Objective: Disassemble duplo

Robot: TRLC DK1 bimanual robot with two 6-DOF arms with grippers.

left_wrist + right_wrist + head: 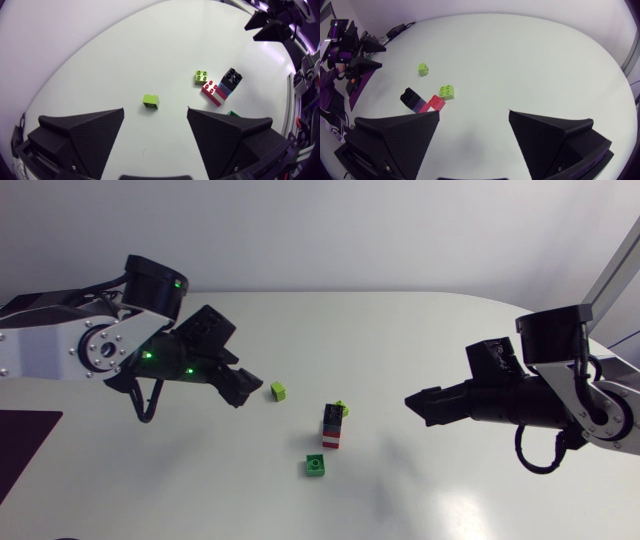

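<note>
The left fingers (82, 132) are spread wide and released, with nothing in them. Just ahead of them, in line with the gap, a small lime brick (151, 100) sits on the white table (100, 60), clear of both fingers. Farther out lies the duplo stack (222, 85), black at one end, then blue, white and red. A lime square brick (201, 76) sits just beside it. A dark green brick (231, 113) peeps over one fingertip. Across the table the right fingers (400, 132) are likewise spread and bare. The stack lies ahead of one of them, and the small lime brick is farther out, well apart from it.
</note>
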